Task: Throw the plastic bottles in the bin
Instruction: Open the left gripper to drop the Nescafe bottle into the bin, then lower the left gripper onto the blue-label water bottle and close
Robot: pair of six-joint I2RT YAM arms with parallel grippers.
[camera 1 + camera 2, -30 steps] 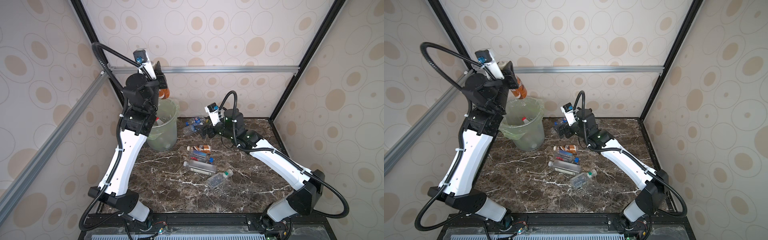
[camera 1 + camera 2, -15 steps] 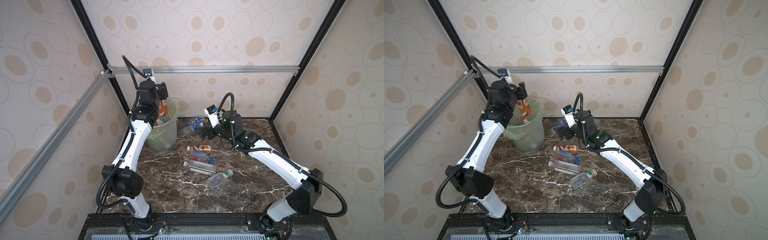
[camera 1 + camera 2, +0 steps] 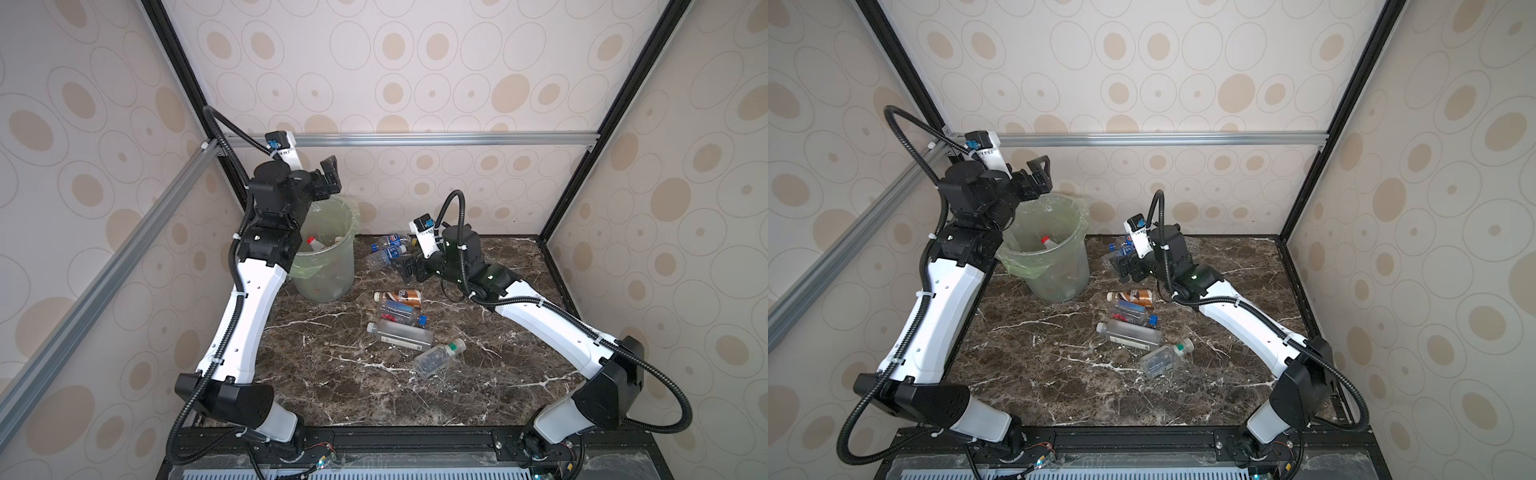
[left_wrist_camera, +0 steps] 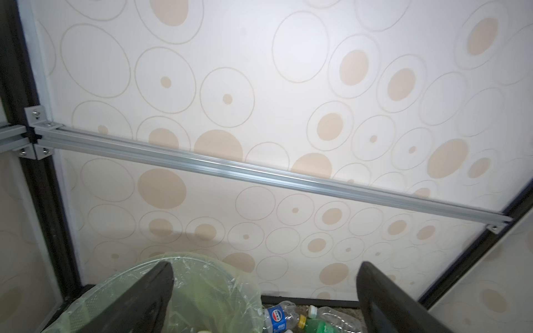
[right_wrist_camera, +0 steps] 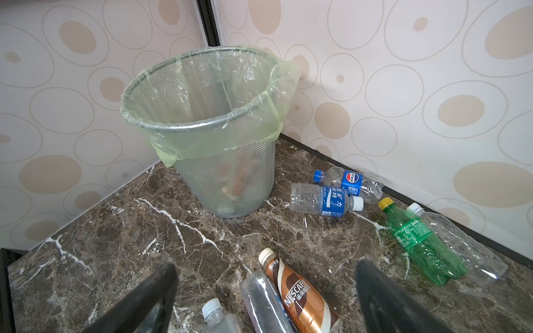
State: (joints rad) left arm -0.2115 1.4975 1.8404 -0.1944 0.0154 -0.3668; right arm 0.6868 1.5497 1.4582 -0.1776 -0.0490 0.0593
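The bin [image 3: 330,270], a mesh wastebasket lined with a light green bag, stands at the back left. My left gripper [image 3: 327,178] hangs open and empty above its rim [image 4: 202,276]. Inside the bin lies a bottle with a red cap [image 3: 312,242], and an orange shape [image 5: 239,181] shows through the mesh. My right gripper [image 3: 409,266] is open well above the table, just behind a brown-labelled bottle [image 5: 300,297]. More plastic bottles lie in a row towards the front: a clear one with a blue cap [image 3: 401,313], a square one [image 3: 401,334] and a green-capped one [image 3: 436,357].
By the back wall lie two blue-labelled bottles [image 5: 350,180] [image 5: 323,199], a green bottle [image 5: 418,236] and a clear one [image 5: 461,242]. A metal rail [image 3: 415,139] runs along the back wall above the bin. Patterned walls close in the marble table [image 3: 332,386].
My left gripper held an orange-brown bottle over the bin, then opened; the bottle is gone from its fingers and the arm is lower than before. The right arm has barely moved.
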